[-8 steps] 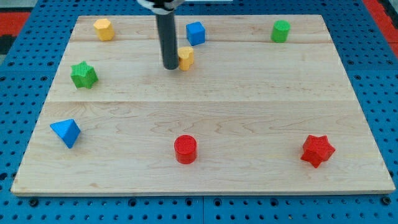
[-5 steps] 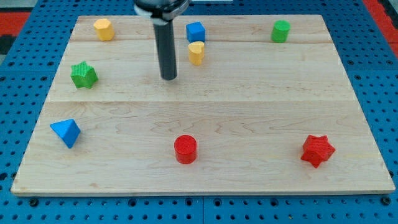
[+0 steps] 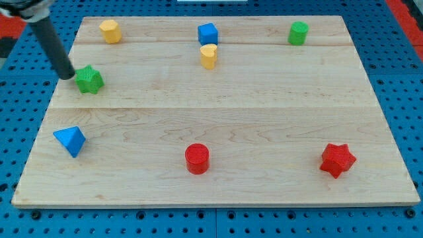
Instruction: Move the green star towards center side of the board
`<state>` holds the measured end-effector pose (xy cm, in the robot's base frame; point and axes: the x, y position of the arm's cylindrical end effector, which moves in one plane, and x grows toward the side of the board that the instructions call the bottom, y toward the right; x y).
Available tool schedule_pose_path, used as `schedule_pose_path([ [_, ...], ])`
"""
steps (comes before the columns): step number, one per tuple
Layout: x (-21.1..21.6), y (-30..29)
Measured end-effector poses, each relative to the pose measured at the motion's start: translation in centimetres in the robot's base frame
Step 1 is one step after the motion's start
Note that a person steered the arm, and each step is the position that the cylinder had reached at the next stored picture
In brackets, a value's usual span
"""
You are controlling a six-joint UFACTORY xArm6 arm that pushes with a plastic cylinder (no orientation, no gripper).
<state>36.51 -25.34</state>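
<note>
The green star [image 3: 89,80] lies near the board's left edge, in the upper half of the view. My tip [image 3: 68,75] stands just to the star's left, touching or almost touching it. The dark rod slants up to the view's top left corner.
On the wooden board [image 3: 218,112]: a yellow block [image 3: 110,30] at top left, a blue cube [image 3: 207,34] and a yellow block [image 3: 209,56] at top middle, a green cylinder [image 3: 298,32] at top right, a blue pyramid [image 3: 70,141], a red cylinder [image 3: 197,158], a red star [image 3: 338,159].
My tip has swept from the upper middle of the board, near the yellow block, to the left, ending beside the green star. The yellow block shifted right and up earlier and now rests still.
</note>
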Motion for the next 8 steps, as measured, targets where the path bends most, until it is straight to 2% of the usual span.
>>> schedule_pose_path([
  [1, 0.2, 4.4],
  [2, 0.3, 0.6],
  [3, 1.9, 1.5],
  [4, 3.0, 4.5],
  [6, 1.0, 15.4],
  [8, 0.6, 19.4],
])
